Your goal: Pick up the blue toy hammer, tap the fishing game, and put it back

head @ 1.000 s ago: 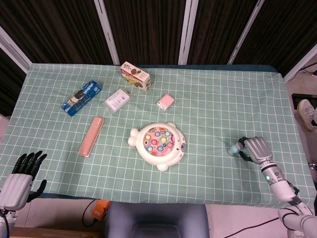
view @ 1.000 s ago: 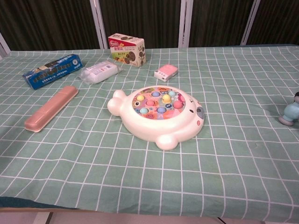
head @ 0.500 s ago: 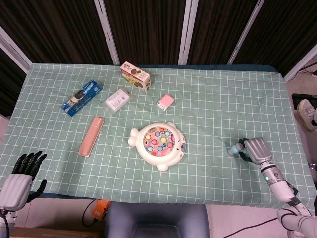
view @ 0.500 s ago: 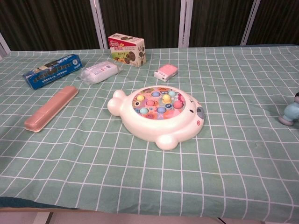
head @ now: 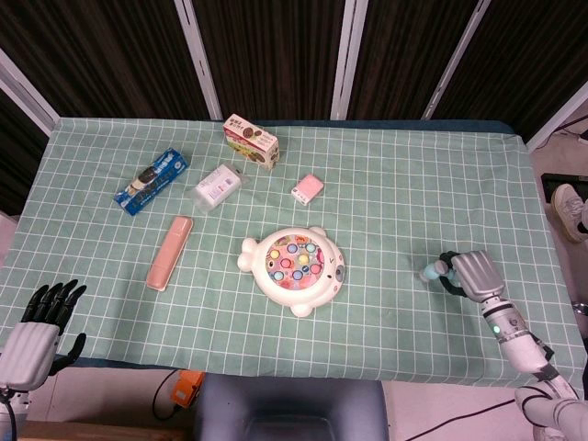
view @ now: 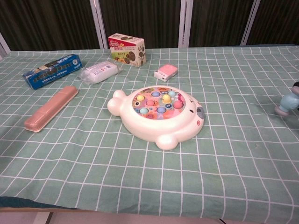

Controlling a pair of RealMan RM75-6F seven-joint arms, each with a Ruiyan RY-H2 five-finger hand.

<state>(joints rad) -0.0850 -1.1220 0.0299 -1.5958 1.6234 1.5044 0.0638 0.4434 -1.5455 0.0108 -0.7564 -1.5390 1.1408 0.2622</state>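
Your right hand point(head: 470, 274) grips the hammer point(head: 432, 273), head pointing left toward the game point(head: 294, 267), which lies well apart across the cloth.

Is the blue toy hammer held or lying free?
Held: the right hand has its fingers wrapped around the blue toy hammer, its head sticking out.

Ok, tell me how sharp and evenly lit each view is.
Head view: even light, soft shadows, fishing game sharp, no glare. Chest view: equally crisp, but the blue toy hammer is cut off at the right edge; the right hand shows only from the head.
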